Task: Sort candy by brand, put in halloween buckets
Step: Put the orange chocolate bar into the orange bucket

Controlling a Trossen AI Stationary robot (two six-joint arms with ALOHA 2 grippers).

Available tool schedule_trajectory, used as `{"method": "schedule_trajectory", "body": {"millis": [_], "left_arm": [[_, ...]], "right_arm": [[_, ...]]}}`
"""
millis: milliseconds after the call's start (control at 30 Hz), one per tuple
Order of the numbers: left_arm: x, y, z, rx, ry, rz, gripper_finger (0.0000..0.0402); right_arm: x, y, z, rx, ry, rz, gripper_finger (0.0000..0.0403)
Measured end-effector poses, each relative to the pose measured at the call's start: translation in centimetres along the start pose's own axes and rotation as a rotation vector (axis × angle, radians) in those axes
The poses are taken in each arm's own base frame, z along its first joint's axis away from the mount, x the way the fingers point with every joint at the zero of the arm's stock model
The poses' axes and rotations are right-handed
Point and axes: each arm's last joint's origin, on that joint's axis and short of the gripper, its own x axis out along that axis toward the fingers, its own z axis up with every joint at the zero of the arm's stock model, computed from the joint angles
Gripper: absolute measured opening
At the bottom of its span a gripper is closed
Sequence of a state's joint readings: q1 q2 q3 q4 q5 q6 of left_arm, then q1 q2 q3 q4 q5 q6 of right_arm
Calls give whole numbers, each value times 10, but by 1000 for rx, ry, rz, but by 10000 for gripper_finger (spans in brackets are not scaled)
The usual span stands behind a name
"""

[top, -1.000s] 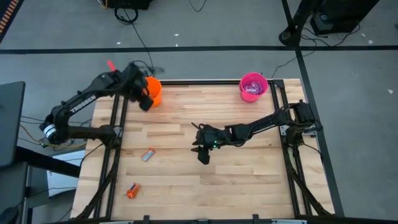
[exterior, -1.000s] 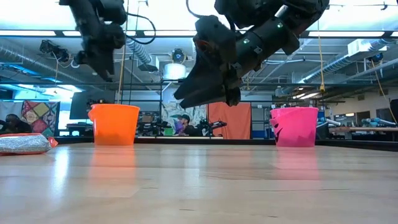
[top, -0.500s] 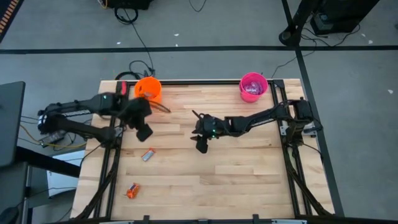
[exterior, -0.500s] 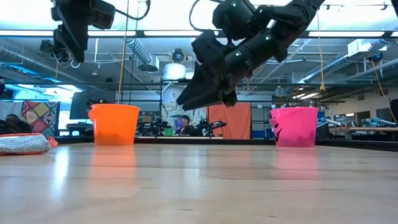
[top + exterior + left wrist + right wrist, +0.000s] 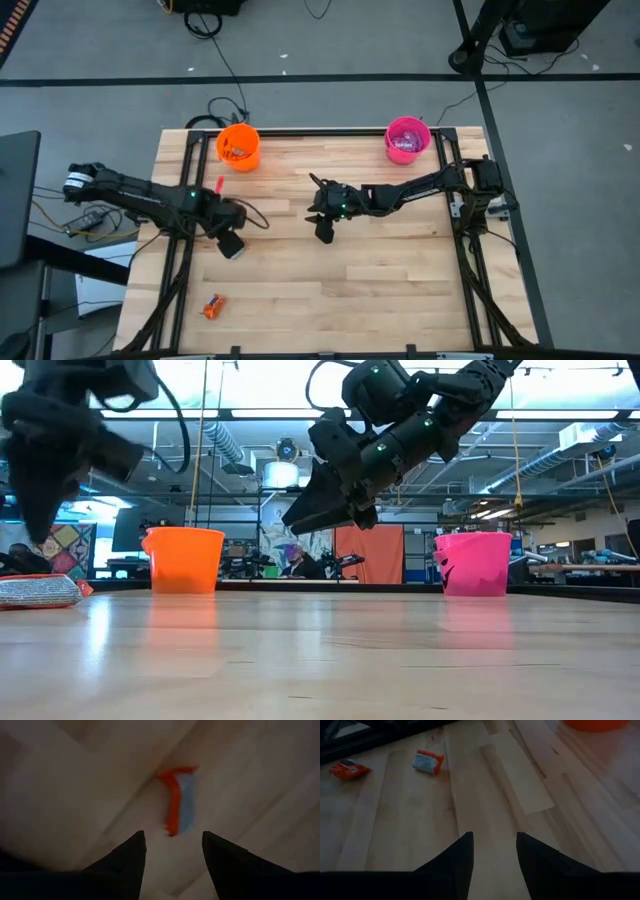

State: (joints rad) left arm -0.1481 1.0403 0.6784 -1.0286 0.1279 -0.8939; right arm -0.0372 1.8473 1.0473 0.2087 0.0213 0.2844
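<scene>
Poised over red-and-silver candy, left gripper fingers apart, empty; best lowered straight, straddling wrapper squarely. Right gripper mid-table, fingers apart, empty.

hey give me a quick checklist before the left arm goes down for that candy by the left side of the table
1. Left gripper open: ok, fingers apart.
2. Lined up with the red and silver candy: ok, it sits just ahead of the finger gap in the left wrist view.
3. Nothing already held: ok, gap is bare.
4. Right gripper out of the way: ok, hovering mid-table, open.
5. Orange bucket upright and reachable: ok, at the far left corner.
6. Height above the candy: several centimetres.
</scene>
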Motion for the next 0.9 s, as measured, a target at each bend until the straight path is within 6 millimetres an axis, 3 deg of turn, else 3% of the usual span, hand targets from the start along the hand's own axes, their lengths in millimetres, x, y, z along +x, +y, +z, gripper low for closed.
{"method": "schedule_trajectory", "body": {"millis": [267, 533, 633, 800, 900], "left_arm": [[39, 4, -6, -8, -29, -92, 198], [60, 15, -11, -49, -38, -90, 191], [61, 14, -11, -48, -30, -114, 149], [61, 12, -10, -44, -37, -139, 26], [61, 10, -8, -41, -60, -165, 19]], "right_arm": [[0, 0, 0, 2, 5, 16, 160], [0, 2, -1, 7, 8, 25, 160], [0, 2, -1, 8, 8, 25, 160], [0, 2, -1, 8, 7, 21, 160], [0, 2, -1, 9, 7, 20, 160]]}}
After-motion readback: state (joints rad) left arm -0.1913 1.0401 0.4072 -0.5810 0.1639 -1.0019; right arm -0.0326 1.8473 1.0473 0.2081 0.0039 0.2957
